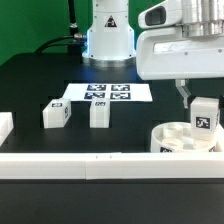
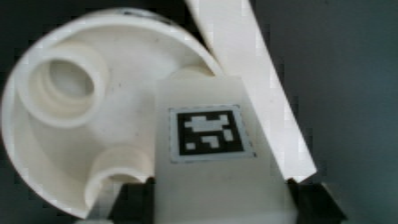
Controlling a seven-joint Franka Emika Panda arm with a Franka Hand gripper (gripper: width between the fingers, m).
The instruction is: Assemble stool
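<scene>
My gripper (image 1: 203, 102) is shut on a white leg block (image 1: 205, 116) with a black-and-white tag and holds it upright just above the round white seat (image 1: 180, 141) at the exterior view's right. In the wrist view the same leg block (image 2: 214, 135) fills the space between the two dark fingers (image 2: 128, 203) of the gripper (image 2: 217, 203). Its far end sits over the seat (image 2: 71, 110), beside a round socket (image 2: 80, 75). Whether the leg touches the seat I cannot tell. Two more leg blocks (image 1: 55, 113) (image 1: 100, 112) lie on the black table to the left.
The marker board (image 1: 105, 92) lies flat behind the loose legs, in front of the arm's base (image 1: 108, 40). A long white rail (image 1: 90, 161) runs along the table's front edge and shows beside the seat as a white rail (image 2: 240, 50). A small white piece (image 1: 4, 126) sits at the far left.
</scene>
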